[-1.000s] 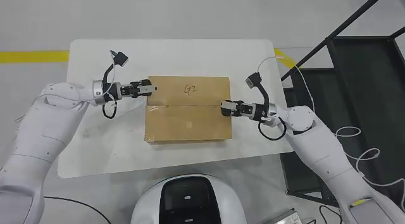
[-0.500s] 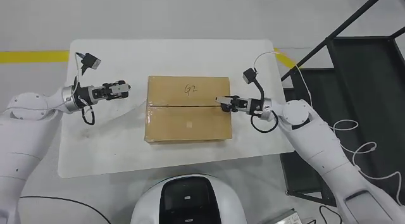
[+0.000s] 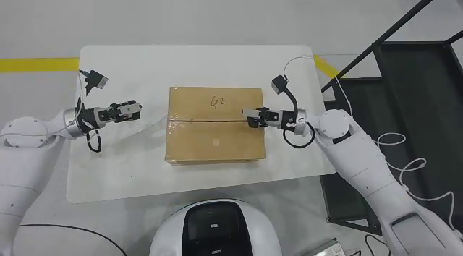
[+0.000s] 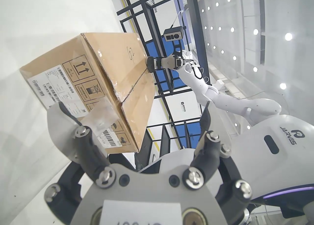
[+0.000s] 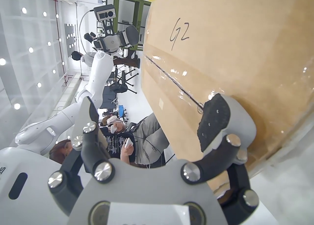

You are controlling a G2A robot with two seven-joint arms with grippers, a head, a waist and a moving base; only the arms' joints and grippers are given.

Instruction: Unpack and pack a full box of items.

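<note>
Top view shows you the closed cardboard box (image 3: 215,124) in the middle of the white table (image 3: 116,173), its taped seam running across the lid. Your left gripper (image 3: 134,109) sits over the table to the left of the box, well apart from it, fingers spread; in the left wrist view a scrap of clear tape (image 4: 100,115) clings to the box's side. Your right gripper (image 3: 249,113) is at the seam's right end, fingers apart, one pad (image 5: 214,123) over the lid.
</note>
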